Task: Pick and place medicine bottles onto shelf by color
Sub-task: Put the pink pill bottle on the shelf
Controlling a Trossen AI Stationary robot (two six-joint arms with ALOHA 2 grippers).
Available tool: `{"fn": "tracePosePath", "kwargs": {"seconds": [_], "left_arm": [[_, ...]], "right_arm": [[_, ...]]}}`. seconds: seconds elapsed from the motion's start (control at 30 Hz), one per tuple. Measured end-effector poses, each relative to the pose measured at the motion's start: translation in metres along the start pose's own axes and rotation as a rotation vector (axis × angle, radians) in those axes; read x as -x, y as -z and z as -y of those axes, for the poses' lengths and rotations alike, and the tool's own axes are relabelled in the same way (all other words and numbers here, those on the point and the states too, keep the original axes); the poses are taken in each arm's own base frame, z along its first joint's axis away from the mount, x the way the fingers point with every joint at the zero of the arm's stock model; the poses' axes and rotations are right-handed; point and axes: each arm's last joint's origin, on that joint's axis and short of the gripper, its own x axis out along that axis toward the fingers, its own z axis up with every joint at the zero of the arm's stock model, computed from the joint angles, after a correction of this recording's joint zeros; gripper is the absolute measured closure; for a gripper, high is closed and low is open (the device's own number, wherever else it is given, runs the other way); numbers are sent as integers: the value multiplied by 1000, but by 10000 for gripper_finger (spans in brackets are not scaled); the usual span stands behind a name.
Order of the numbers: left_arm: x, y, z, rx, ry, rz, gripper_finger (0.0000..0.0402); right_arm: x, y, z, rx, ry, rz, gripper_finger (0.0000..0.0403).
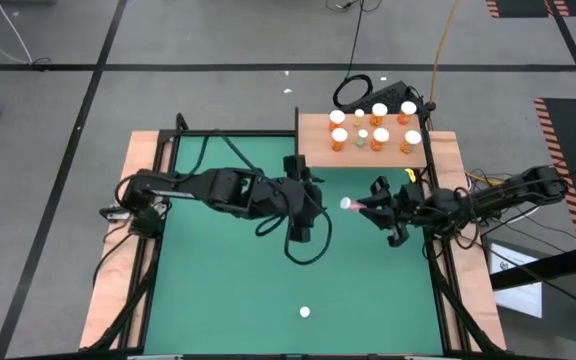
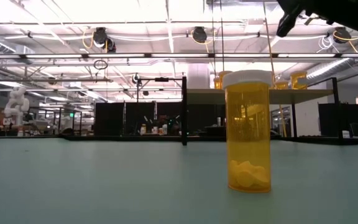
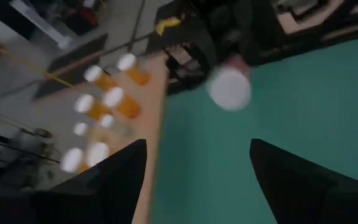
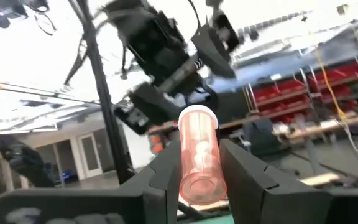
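A pink translucent bottle with a white cap sits in my right gripper over the green mat, just in front of the shelf. The shelf, a small wooden board at the mat's far right, carries several orange white-capped bottles. One more orange bottle stands upright on its base near the mat's near edge, its cap showing from above. My left gripper is open and hovers over the mat's middle, facing the pink bottle and touching nothing. My right gripper pinches the pink bottle's body between its two fingers, one on each side. The bottle lies along the fingers, its capped end sticking out past them toward the table's left. It is lifted clear of the mat.
The left arm stretches across the mat from the left with a loop of black cable hanging off it. Cables and a black box lie behind the shelf. Open green mat spreads toward the near edge.
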Motion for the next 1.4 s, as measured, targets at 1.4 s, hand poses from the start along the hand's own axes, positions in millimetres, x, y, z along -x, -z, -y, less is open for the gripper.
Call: {"fn": "tracePosePath", "kwargs": {"seconds": [1.4], "left_arm": [[-36, 140, 24, 282, 398, 1156, 112]], "right_arm": [[-104, 13, -22, 437, -87, 236, 313]]}}
